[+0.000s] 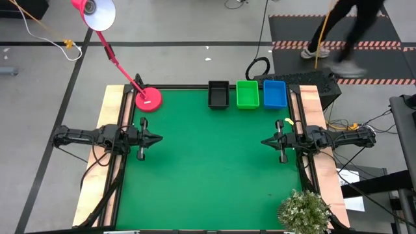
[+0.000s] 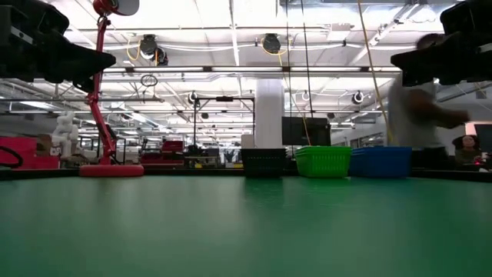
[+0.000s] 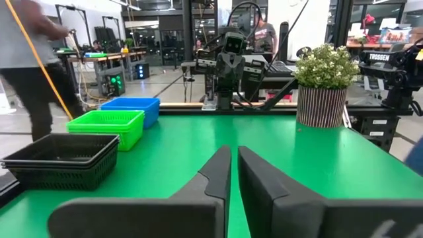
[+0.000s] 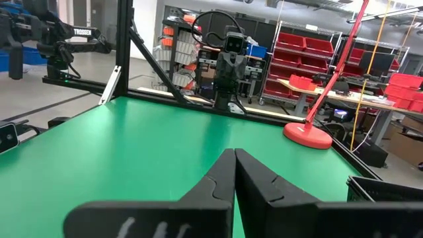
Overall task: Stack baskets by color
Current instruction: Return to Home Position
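Observation:
Three basket piles stand side by side along the table's far edge, their bottoms on the green mat: black [image 1: 218,95], bright green [image 1: 247,94] and blue [image 1: 274,93]. The left wrist view shows nested rims on the black pile [image 3: 63,158]. My left gripper [image 1: 158,138] hovers at the table's left edge, pointing level toward the right, with a narrow gap between its fingertips [image 3: 234,153]. My right gripper [image 1: 264,141] hovers at the right edge, pointing level toward the left, its fingers [image 4: 234,153] shut with nothing between them. Both are well away from the baskets.
A pink lamp base [image 1: 148,99] sits at the far left corner, its arm slanting up and away. A potted plant [image 1: 304,211] stands at the near right corner. A person [image 1: 344,32] walks on the floor beyond the far edge. The mat's middle [image 1: 214,162] is bare.

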